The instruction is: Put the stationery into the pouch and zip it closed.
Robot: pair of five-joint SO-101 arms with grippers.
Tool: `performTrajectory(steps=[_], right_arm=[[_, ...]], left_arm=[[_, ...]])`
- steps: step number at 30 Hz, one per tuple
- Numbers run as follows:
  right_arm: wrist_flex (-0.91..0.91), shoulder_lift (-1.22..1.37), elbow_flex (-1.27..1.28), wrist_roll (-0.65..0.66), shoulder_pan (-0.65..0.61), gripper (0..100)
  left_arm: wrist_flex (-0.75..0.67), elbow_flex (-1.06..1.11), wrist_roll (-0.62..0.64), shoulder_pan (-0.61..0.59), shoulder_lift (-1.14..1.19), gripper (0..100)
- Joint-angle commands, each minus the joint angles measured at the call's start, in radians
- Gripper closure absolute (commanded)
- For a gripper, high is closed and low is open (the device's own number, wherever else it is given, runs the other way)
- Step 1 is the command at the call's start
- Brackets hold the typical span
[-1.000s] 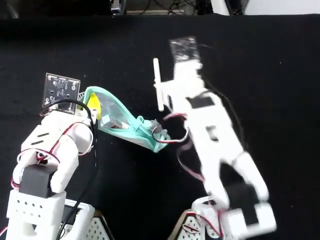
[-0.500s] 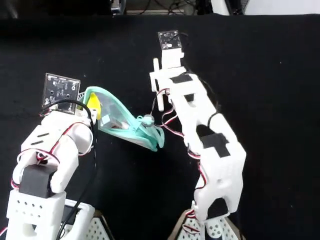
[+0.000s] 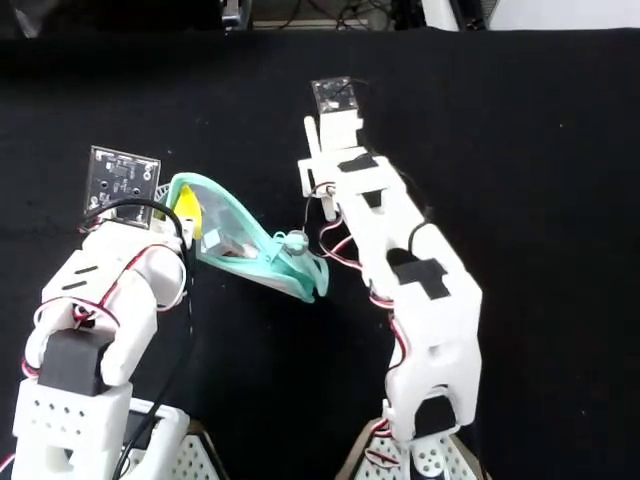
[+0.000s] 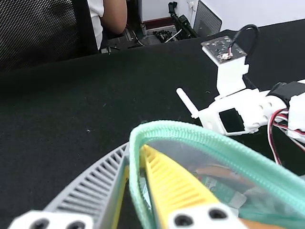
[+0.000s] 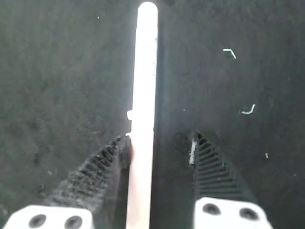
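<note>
**A:** Where is the pouch?

**B:** The pouch (image 3: 250,245) lies left of the middle of the table (image 3: 540,150). Its mouth is raised at the left end. The other end points toward the near edge, just beside the right arm's wires (image 3: 345,255).

**A:** What has hold of it?

**B:** The left gripper (image 4: 135,152) is clamped on the teal zip rim. The yellow finger (image 4: 167,191) is inside the mouth and the grey finger (image 4: 86,191) is outside, with the rim pinched between them.

**A:** Is it zipped?

**B:** No, the mouth gapes open. A small grey slider (image 3: 295,240) sits at the end away from that claw. Something orange and green shows through the clear wall, but I cannot tell what it is.

**A:** And the loose stationery?

**B:** A white pen (image 5: 143,71) is near the middle of the table, a little toward the far edge and apart from the pouch's mouth. It rests on the black cloth (image 5: 57,71).

**A:** Does the other claw have it?

**B:** The right gripper (image 5: 157,138) straddles it, jaws partly spread. The pen runs between them and touches one finger. The other finger stands clear, with cloth showing in the gap, so the pen is not clamped.
</note>
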Motion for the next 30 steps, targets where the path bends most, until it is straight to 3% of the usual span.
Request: performTrajectory(steps=[1, 3, 9, 18, 24, 30], right_arm=[[0.077, 0.016, -0.076, 0.137, -0.003, 89.9], [0.147, 0.033, -0.119, 0.218, 0.009, 99.3], [0.377, 0.028, -0.197, 0.353, 0.149, 98.6], [0.552, -0.117, -0.197, 0.462, 0.410, 98.6], [0.746, -0.145, -0.196, 0.571, 0.445, 98.6], [0.789, -0.143, -0.196, 0.623, 0.439, 96.6]], left_arm=[[0.009, 0.162, -0.015, -0.021, 0.029, 97], [0.009, 0.162, -0.015, -0.021, 0.029, 97], [0.009, 0.163, -0.015, -0.021, 0.029, 97], [0.009, 0.162, -0.015, -0.021, 0.029, 97], [0.009, 0.162, -0.015, -0.021, 0.029, 97], [0.009, 0.162, -0.015, -0.021, 0.029, 97]])
